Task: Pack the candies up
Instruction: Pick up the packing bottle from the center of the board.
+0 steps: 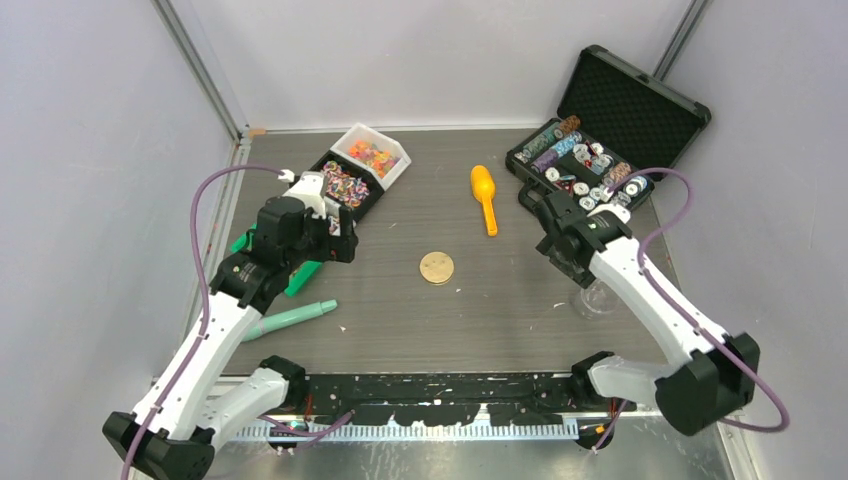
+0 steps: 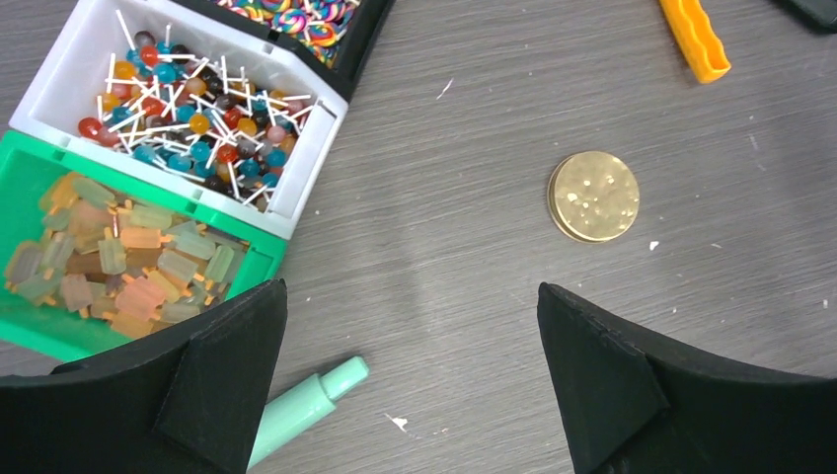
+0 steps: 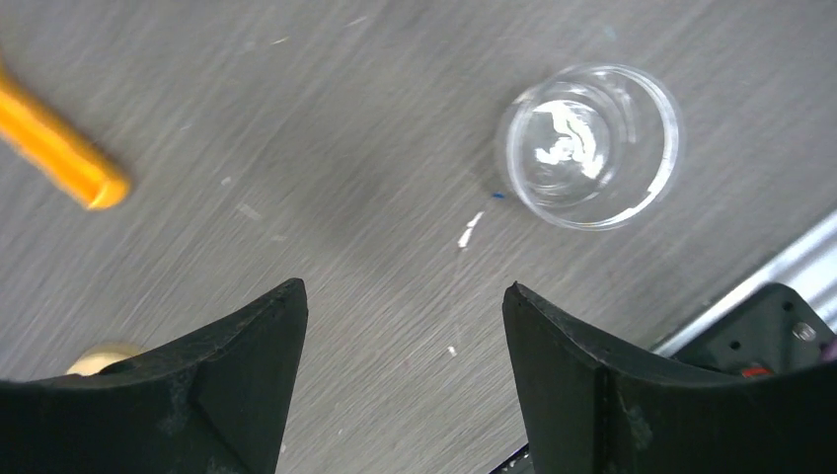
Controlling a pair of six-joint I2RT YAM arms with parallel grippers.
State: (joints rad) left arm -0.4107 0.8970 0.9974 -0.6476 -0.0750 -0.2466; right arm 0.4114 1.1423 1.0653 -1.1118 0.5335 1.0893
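Top external: we see the left gripper [image 1: 340, 235] spread wide and empty just beside the row of plastic bins [image 1: 403, 158]; this arm is nearer.
Candies [image 2: 188, 118]: tiny bright sweets on sticks in a white plastic bin [image 2: 318, 158], ahead-left of those jaws.
Right gripper [image 3: 403, 291]: parted, holding nothing.
Right wrist: a clear round plastic cup [image 3: 590, 145], which we barely make out from above.

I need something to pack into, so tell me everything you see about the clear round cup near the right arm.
The clear cup is round, transparent and glossy, like plastic or glass, and looks empty seen from above. It stands alone on the grey wood-grain table, right of centre, touching nothing else.
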